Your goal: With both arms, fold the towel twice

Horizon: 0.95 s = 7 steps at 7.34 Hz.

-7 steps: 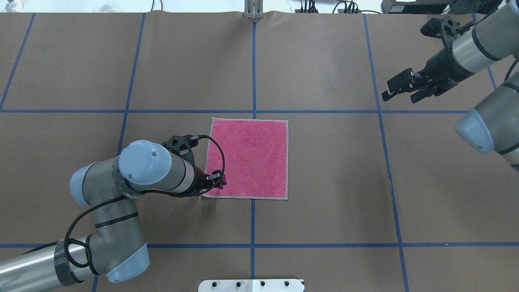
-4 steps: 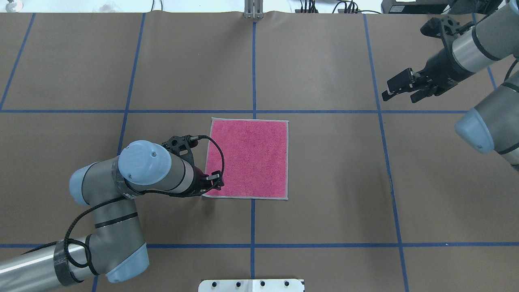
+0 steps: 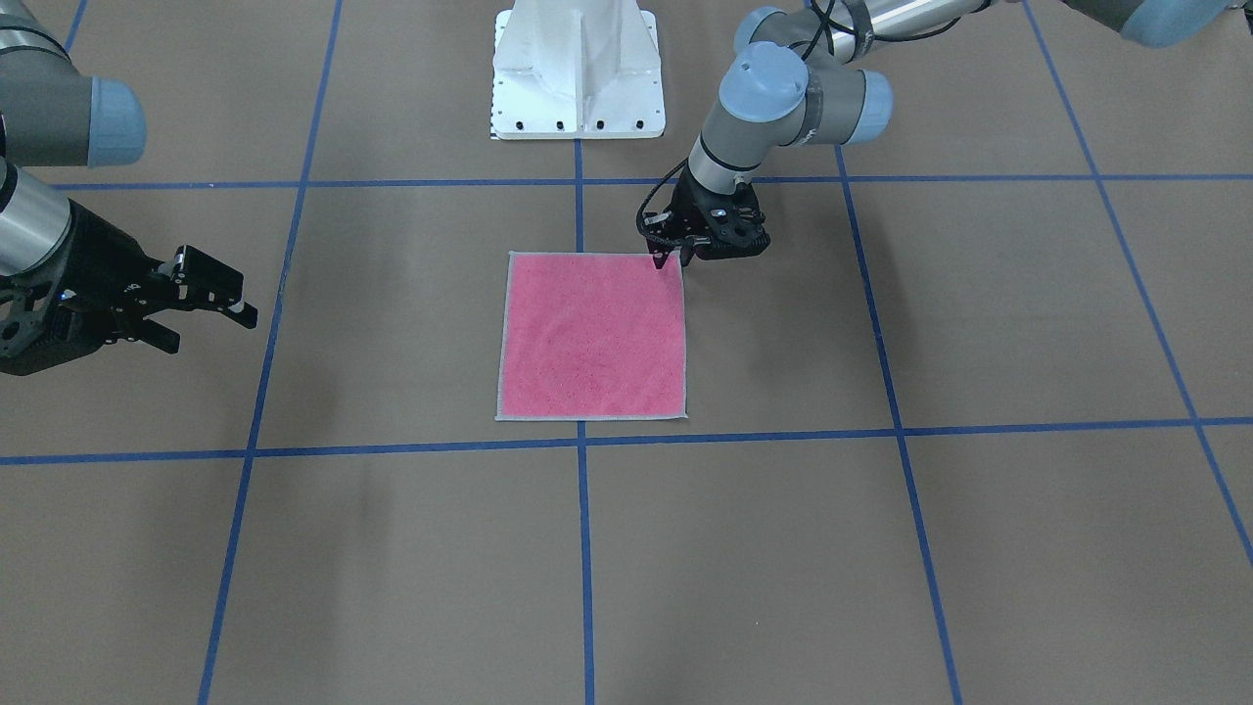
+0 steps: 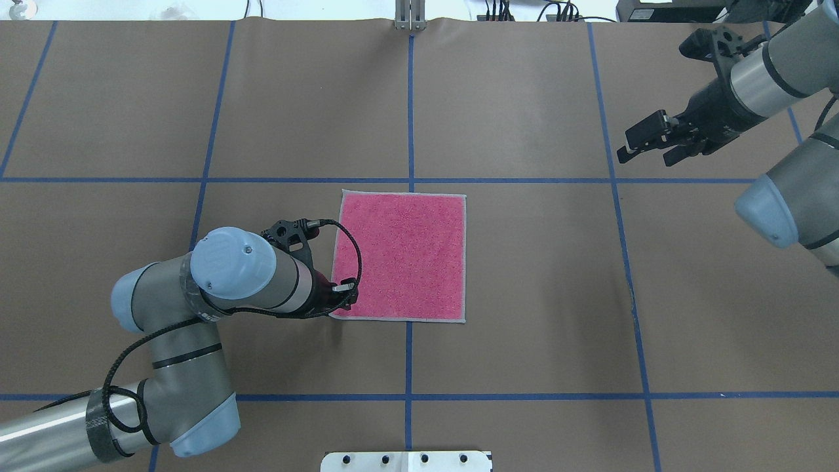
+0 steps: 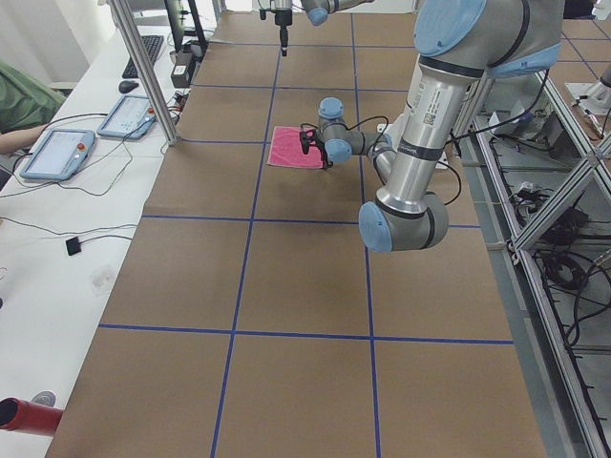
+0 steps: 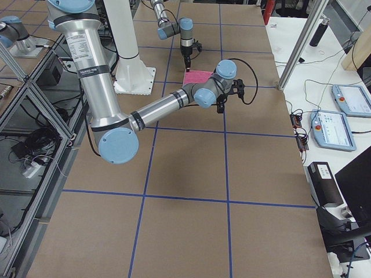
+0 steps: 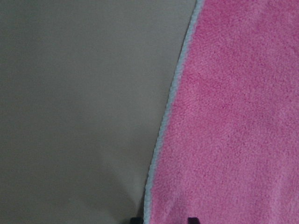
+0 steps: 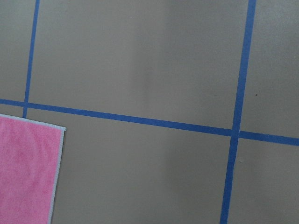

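While the left gripper (image 4: 347, 296) is sitting at the lower left corner of the towel (image 4: 406, 255) in the overhead view, its two fingertips (image 7: 190, 220) are showing a little apart at the bottom edge of the wrist view, standing astride the light grey edging rather than visibly pinching it, so I am reading the gripper as open around that edge. From there the towel is spreading up and to the right across the middle of the frame, lying flat on the brown worktop (image 4: 524, 98) with its pink face up and no fold in it yet; it is looking close to square, so no long axis is favouring one fold line over another. The right gripper (image 4: 645, 145) is hanging in the upper right of the frame, fingers spread and empty, well apart from the towel, leaving the left arm much the nearer. The coming lift is probably waiting on that gripper reaching the lower right corner.
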{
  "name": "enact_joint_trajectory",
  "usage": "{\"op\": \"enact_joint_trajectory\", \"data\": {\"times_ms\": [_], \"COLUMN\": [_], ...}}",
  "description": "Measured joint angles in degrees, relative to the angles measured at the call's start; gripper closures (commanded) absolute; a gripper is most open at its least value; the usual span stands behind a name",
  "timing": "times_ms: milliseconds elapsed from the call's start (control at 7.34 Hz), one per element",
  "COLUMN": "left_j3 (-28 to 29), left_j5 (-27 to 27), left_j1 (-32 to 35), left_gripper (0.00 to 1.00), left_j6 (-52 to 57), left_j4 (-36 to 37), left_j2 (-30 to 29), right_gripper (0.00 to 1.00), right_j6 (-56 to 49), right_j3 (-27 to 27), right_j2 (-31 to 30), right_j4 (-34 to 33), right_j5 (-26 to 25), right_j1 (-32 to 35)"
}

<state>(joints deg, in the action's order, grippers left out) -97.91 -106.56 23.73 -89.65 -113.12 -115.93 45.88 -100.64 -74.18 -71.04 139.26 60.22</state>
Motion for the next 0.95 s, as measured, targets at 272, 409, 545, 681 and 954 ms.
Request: {"op": "enact_joint_trajectory", "data": {"times_ms": [272,409,545,681,954], "left_j3": [-0.08,-0.15,-0.26,-0.41,-0.56], "left_j5": [-0.1,-0.1,-0.06,0.0,0.05], "left_j1": [0.0,0.0,0.0,0.01,0.35], "left_gripper": [1.0,1.0,1.0,1.0,1.0], "left_j6": [-0.04,-0.19,-0.41,-0.56,-0.71], "left_j4": [0.11,0.17,0.25,0.31,0.35], "left_j2": [-0.07,-0.17,-0.29,-0.41,-0.53], "right_gripper": [0.01,0.01,0.01,0.01,0.01], "right_j6": [0.0,0.0,0.0,0.02,3.94], "right_j3": [0.0,0.0,-0.05,-0.13,-0.19], "right_j2": [-0.01,-0.05,-0.07,-0.08,0.4], "right_j4": [0.0,0.01,0.02,0.01,0.16], "right_j5": [0.11,0.12,0.13,0.13,0.04], "right_j1": [-0.01,-0.08,-0.26,-0.68,-2.75]}}
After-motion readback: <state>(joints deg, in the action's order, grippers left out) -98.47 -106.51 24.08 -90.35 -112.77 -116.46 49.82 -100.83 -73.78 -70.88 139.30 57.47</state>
